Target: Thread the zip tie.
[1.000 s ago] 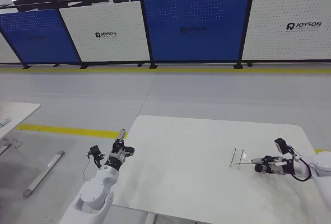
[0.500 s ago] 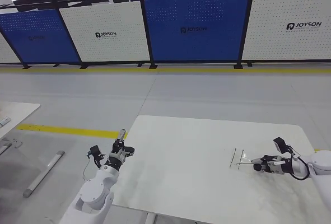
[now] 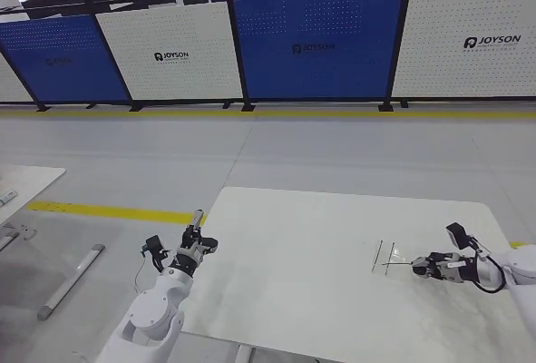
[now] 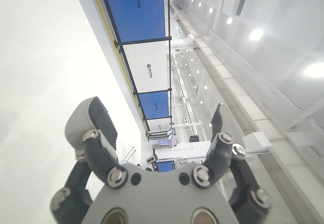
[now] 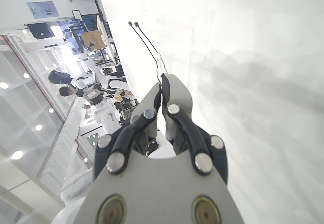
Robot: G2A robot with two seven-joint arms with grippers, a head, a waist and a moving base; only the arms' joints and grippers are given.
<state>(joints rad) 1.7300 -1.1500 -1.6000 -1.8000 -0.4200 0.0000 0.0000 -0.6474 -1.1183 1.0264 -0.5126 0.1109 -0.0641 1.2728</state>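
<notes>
Right gripper (image 5: 162,83) (image 3: 419,266): pressing its fingers together, pinching the end of a separate thin dark strand that reaches across to the zip ties.
Zip ties (image 5: 145,40) (image 3: 385,257): two thin black strands lying on the white table (image 3: 322,236), towards its right side.
Left gripper (image 4: 162,118) (image 3: 196,220): hanging spread apart at the table's left edge.

A dark logo with a short line of lettering is printed on each white perforated partition panel (image 3: 172,36) and each blue perforated partition panel (image 3: 313,27), well ahead of the left gripper (image 4: 159,111). Smaller print cannot be read.
</notes>
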